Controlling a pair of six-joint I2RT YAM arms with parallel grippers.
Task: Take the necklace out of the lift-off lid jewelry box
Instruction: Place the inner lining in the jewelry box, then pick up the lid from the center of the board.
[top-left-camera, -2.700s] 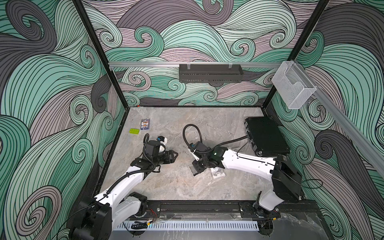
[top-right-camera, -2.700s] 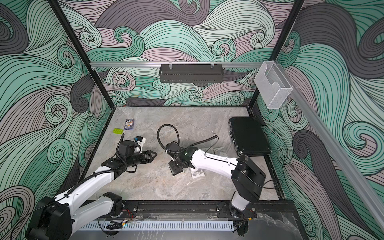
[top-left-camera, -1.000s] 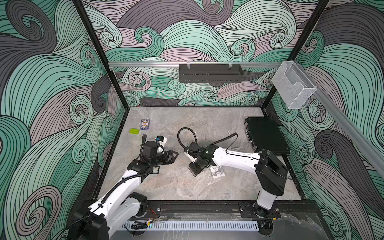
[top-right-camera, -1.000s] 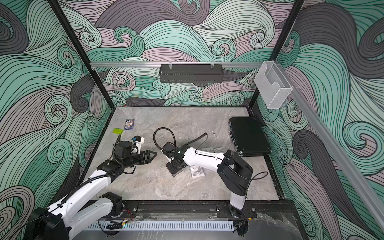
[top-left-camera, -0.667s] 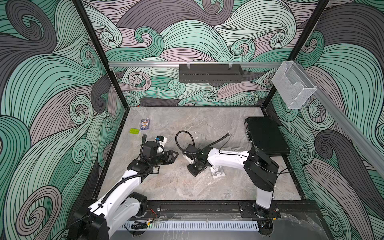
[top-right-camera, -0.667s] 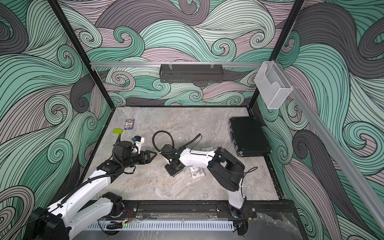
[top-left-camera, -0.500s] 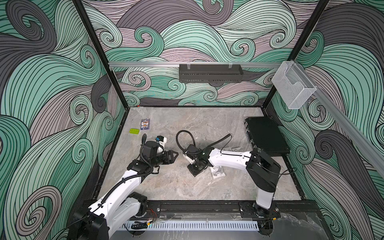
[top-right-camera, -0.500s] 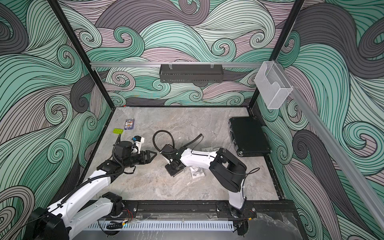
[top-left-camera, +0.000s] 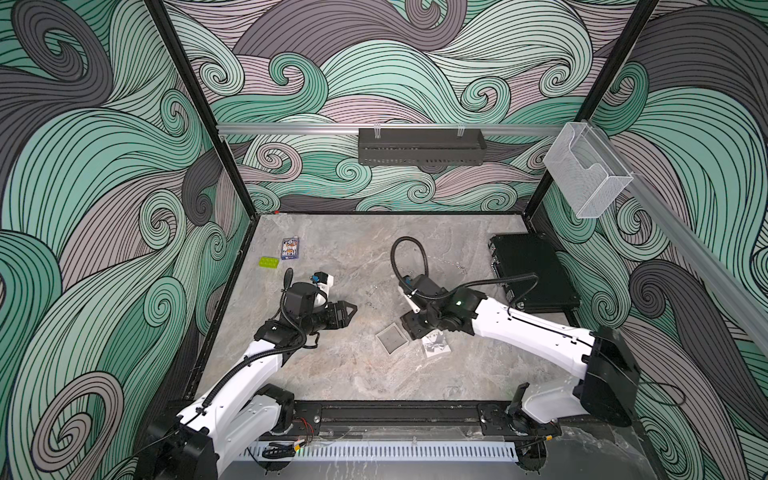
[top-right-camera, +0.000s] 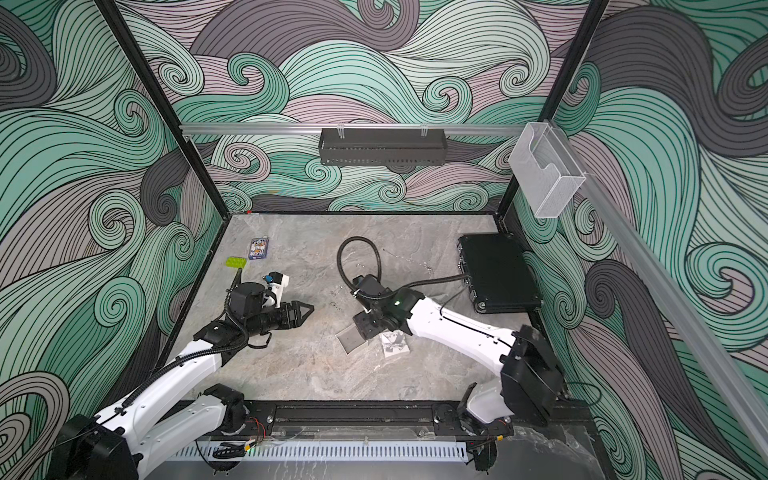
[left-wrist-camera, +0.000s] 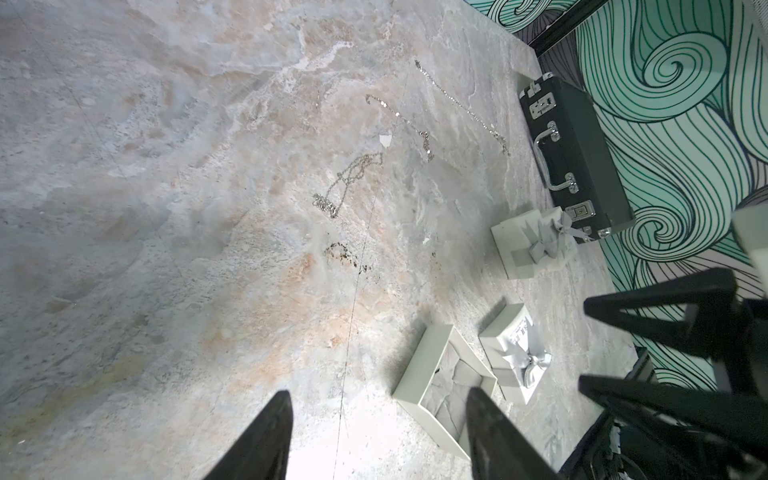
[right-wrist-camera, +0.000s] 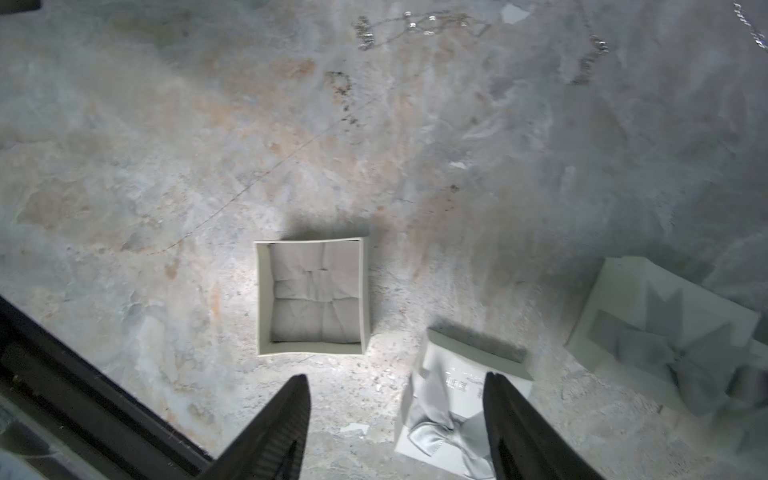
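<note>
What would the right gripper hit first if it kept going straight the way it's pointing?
Likely the bare table between the open box and the lid; the lid is close and might touch first. Depth unclear.

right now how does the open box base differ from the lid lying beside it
The open box base shows a creased grey lining and holds nothing; the lid shows a white top with a grey ribbon bow. The base opens upward; the lid lies bow side up. Both are pale, square and rest side by side on the marble table, neither held.
</note>
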